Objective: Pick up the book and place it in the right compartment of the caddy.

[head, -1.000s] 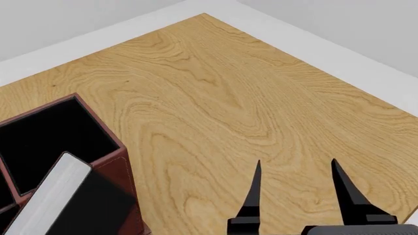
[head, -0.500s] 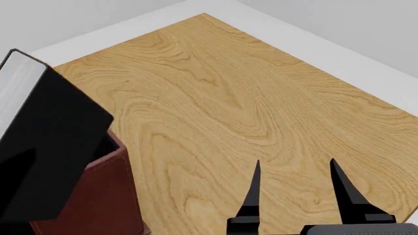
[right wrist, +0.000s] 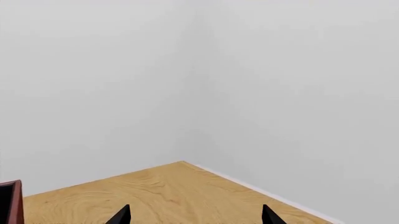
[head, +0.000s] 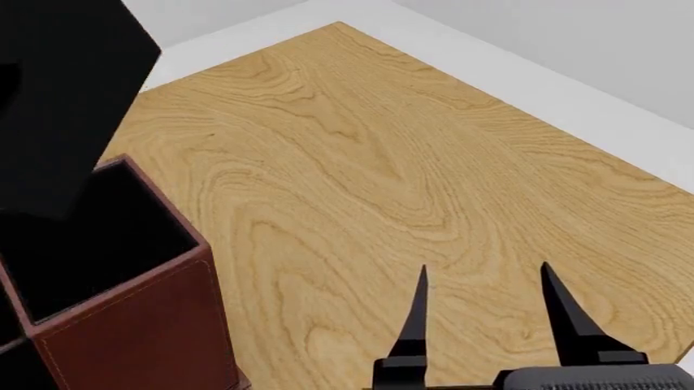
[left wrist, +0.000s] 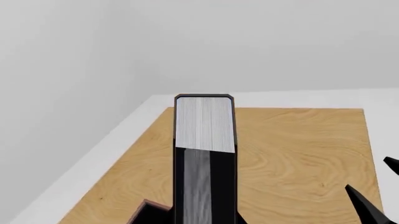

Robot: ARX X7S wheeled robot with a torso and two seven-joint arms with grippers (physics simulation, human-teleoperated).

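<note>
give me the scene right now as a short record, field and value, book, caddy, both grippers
book: black cover, white page edges, raised above the caddy, not inside it
caddy: red-brown front wall, on the wooden table
right compartment: black-lined, nothing in it
left gripper: closed on the book, holding it
right gripper: open, holding nothing, over bare table

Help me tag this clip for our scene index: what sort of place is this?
Probably a simulated desk or office corner: a bare wood-grain tabletop set against plain pale walls, a red-brown stitched caddy like a desk organiser, and a black hardcover book. It is a plain render, so no firmer guess.
</note>
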